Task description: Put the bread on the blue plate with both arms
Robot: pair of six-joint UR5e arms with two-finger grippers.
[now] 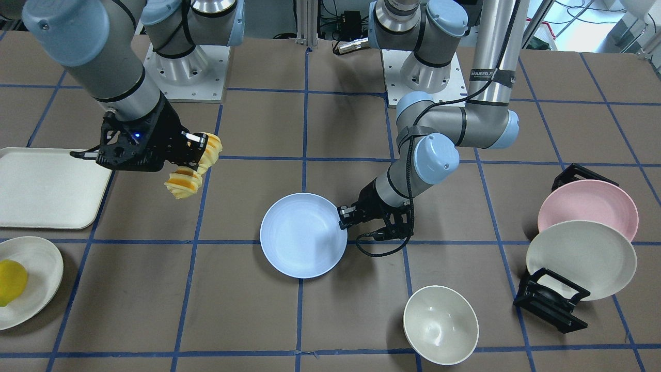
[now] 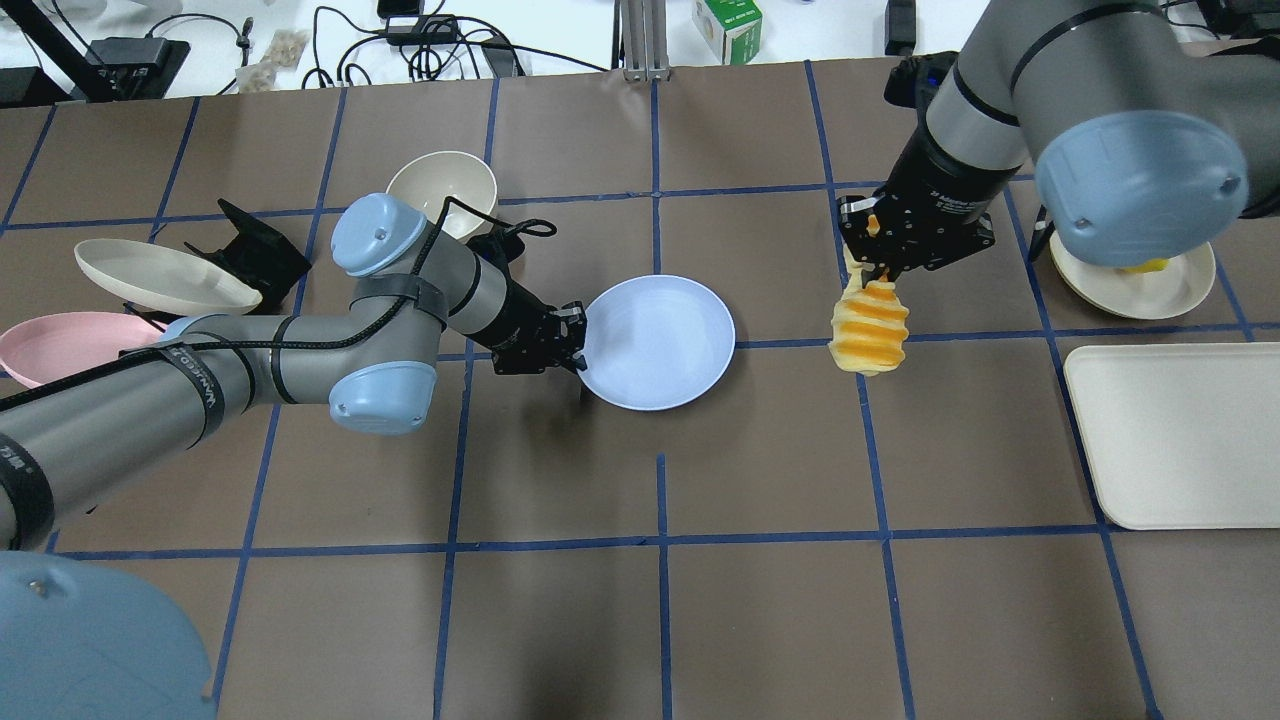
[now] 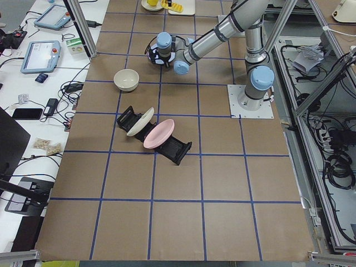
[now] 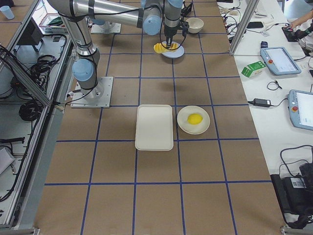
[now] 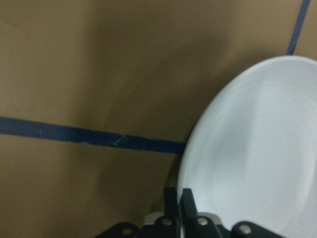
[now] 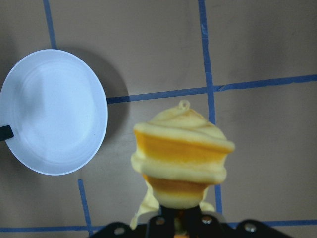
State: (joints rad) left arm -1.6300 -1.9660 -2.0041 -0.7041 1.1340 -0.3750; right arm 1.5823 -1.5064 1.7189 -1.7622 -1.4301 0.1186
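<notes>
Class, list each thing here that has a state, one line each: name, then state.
left gripper, jaws shut on blue plate rim
right gripper, jaws shut on bread
bread, hanging in the air
blue plate, nothing on it
pink plate, propped at a tilt

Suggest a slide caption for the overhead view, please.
Left gripper clamps the rim of the blue plate; right gripper holds the bread aloft beside it.

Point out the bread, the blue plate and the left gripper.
bread [image 2: 868,335], overhead view, middle of the striped loaf.
blue plate [image 2: 662,342], overhead view, bare centre.
left gripper [image 2: 578,338], overhead view, between its fingertips at the plate's rim.
</notes>
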